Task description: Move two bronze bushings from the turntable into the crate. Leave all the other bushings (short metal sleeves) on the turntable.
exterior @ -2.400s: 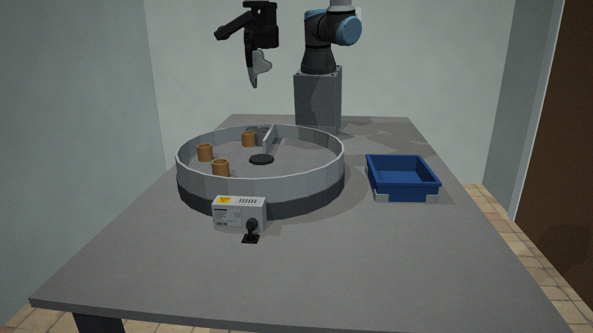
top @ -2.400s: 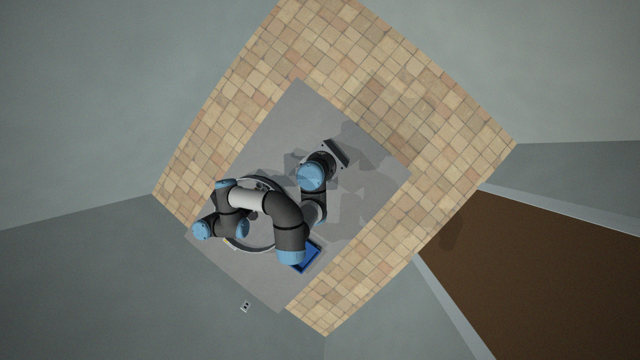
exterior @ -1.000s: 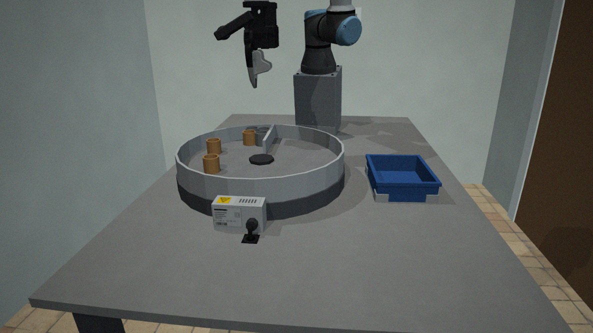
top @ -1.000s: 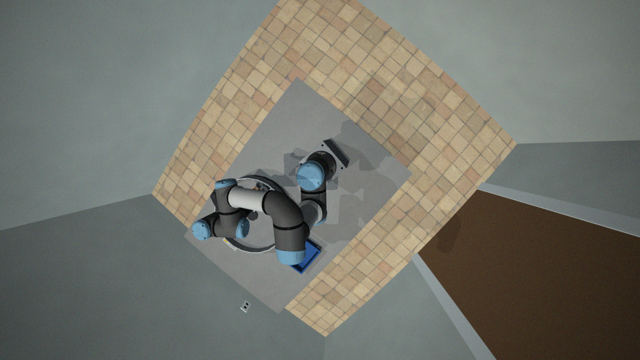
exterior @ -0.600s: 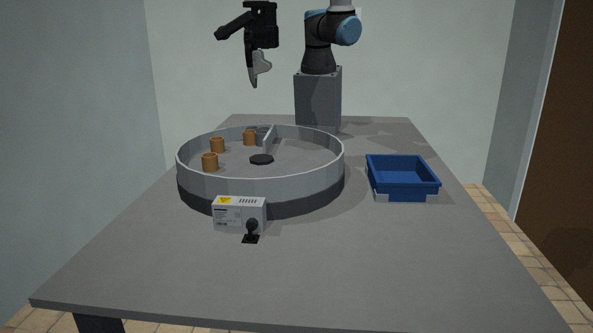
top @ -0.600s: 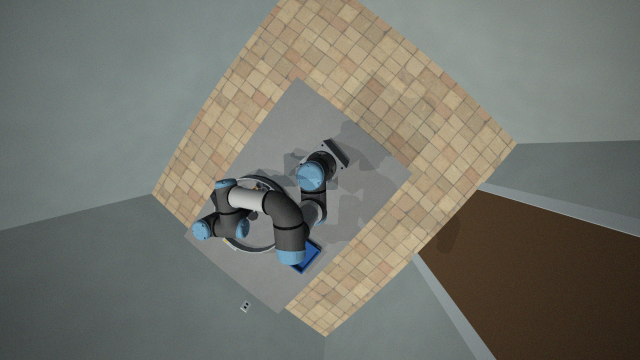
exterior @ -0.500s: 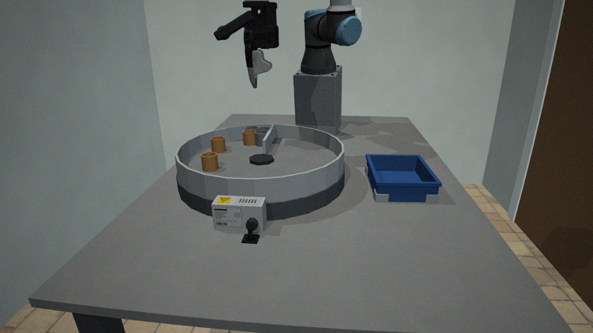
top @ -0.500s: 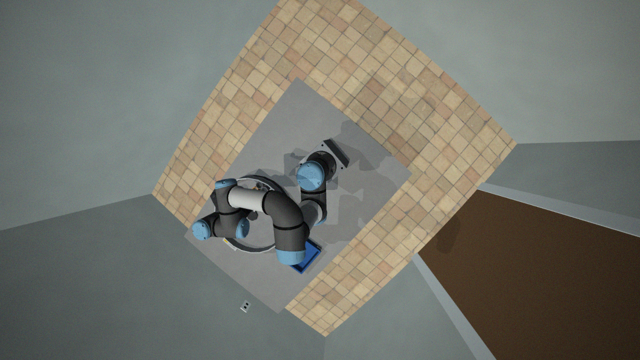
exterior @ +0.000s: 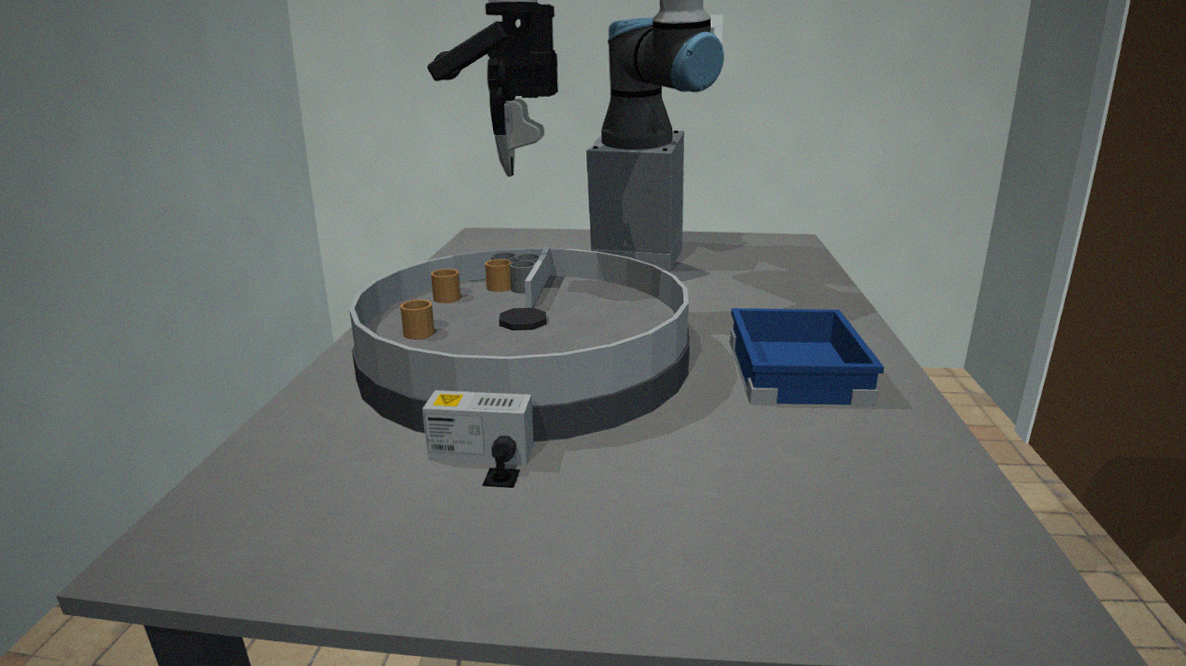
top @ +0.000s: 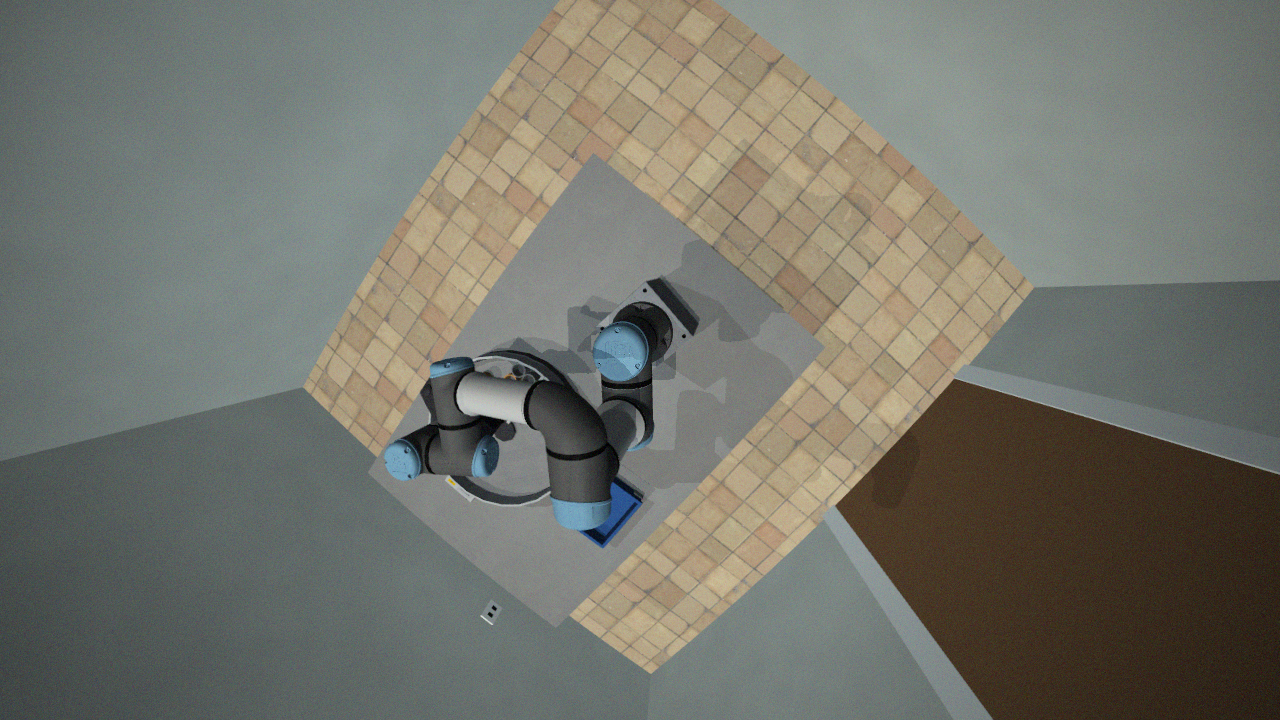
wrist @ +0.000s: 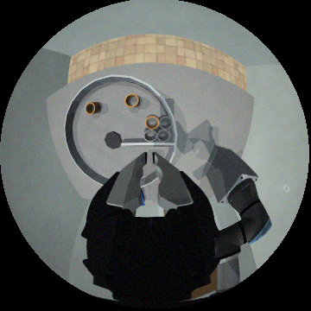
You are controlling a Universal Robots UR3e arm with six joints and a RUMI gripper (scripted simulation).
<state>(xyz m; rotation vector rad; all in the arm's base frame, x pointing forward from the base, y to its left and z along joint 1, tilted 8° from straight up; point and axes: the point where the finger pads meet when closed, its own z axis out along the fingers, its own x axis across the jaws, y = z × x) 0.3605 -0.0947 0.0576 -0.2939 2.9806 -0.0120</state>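
My gripper point(exterior: 509, 171) point(wrist: 149, 153) is shut with nothing between its fingertips, high above the turntable point(exterior: 581, 368) point(wrist: 95, 155). One bronze bushing point(exterior: 416, 321) point(wrist: 96, 108) stands upright in the near left part of the turntable. A second bronze bushing point(exterior: 445, 287) point(wrist: 125, 101) stands apart, farther back. A third bronze bushing point(exterior: 497, 277) point(wrist: 146, 123) stands close against several grey bushings point(exterior: 523, 278) beside the divider point(exterior: 539, 279) point(wrist: 149, 143). The blue crate point(exterior: 815, 385) point(top: 626, 514) is right of the turntable and shows no bushing inside in the exterior view.
A dark hub point(exterior: 522, 318) point(wrist: 113, 140) sits at the turntable's centre. A raised wall rings the turntable. A white control box point(exterior: 453, 433) and a black knob point(exterior: 503, 448) stand in front. The robot's pedestal point(exterior: 634, 199) is behind. The arm covers part of the turntable and crate in the top view.
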